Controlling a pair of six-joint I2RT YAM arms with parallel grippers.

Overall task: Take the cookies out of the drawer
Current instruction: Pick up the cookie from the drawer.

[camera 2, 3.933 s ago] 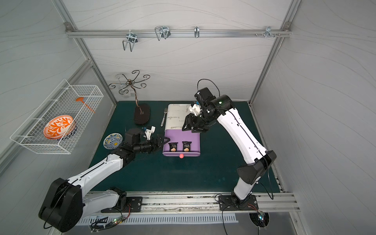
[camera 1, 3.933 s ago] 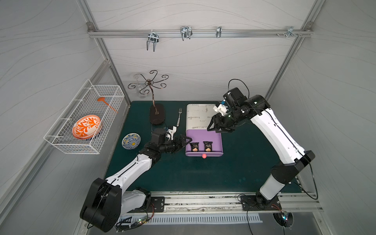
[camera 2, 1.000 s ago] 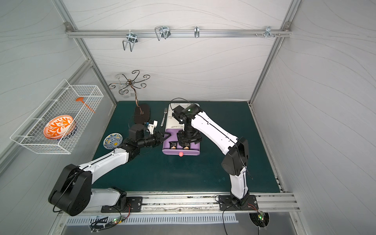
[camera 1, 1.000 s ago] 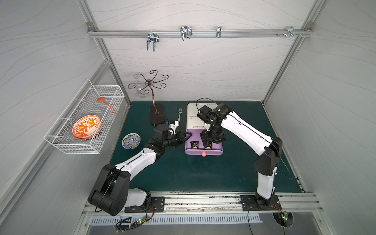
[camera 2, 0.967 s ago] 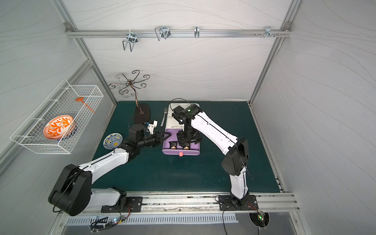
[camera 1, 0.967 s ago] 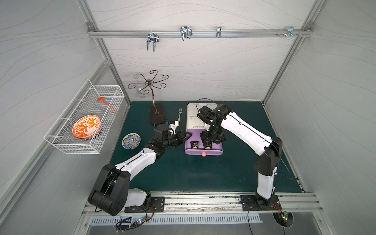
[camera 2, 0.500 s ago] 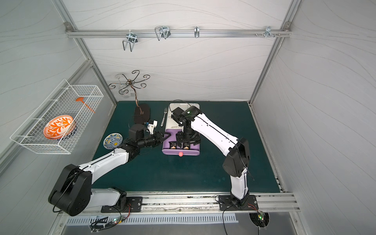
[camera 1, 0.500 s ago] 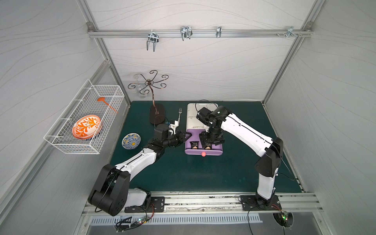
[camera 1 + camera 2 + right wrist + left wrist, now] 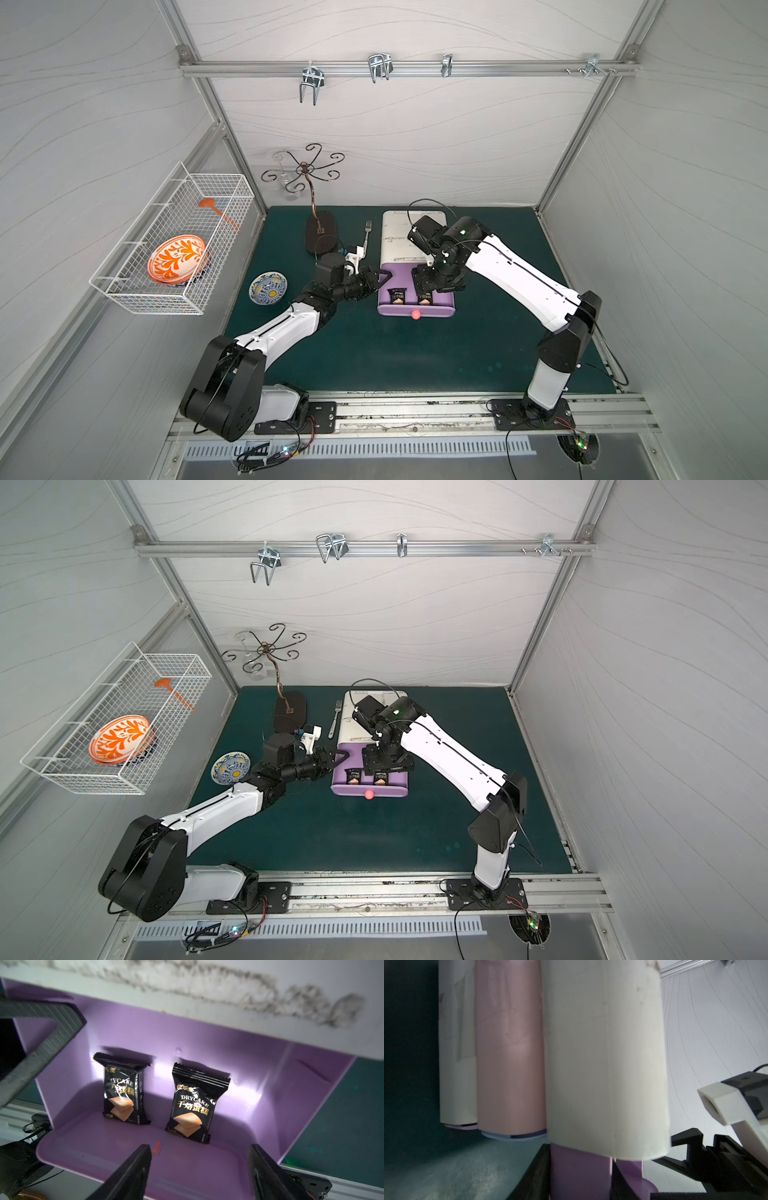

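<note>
Top views came first. In both top views the left pincer (image 9: pixel 380 277) (image 9: pixel 335 757) lay nearly level, its tips at the side wall of the open purple drawer (image 9: pixel 441 308) (image 9: pixel 398 788). The right pincer (image 9: pixel 427 291) (image 9: pixel 382 771) pointed down into that drawer from above. Two black cookies (image 9: pixel 397 296) (image 9: pixel 353 776) lay flat on the drawer floor, side by side and apart. One was just past the right pincer's tips and the other was between the two pincers. I could not tell from up there how wide either pincer stood.

Left wrist view: the left pincer (image 9: pixel 579 1180) was pinching the drawer (image 9: pixel 571 1165), with a black finger at the top edge and another at the bottom edge of its purple side wall. The white cabinet (image 9: pixel 602 1064) rose close beyond the tips.

Right wrist view: the right pincer (image 9: pixel 199 1150) stood spread wide and held nothing, both fingers above the drawer (image 9: pixel 280 1084). One cookie (image 9: pixel 195 1105) lay just ahead of the gap between the fingers, untouched. The other cookie (image 9: pixel 122 1093) lay ahead too, off toward the side where a ribbed finger (image 9: pixel 41 1032) of the left pincer sat at the drawer wall.
</note>
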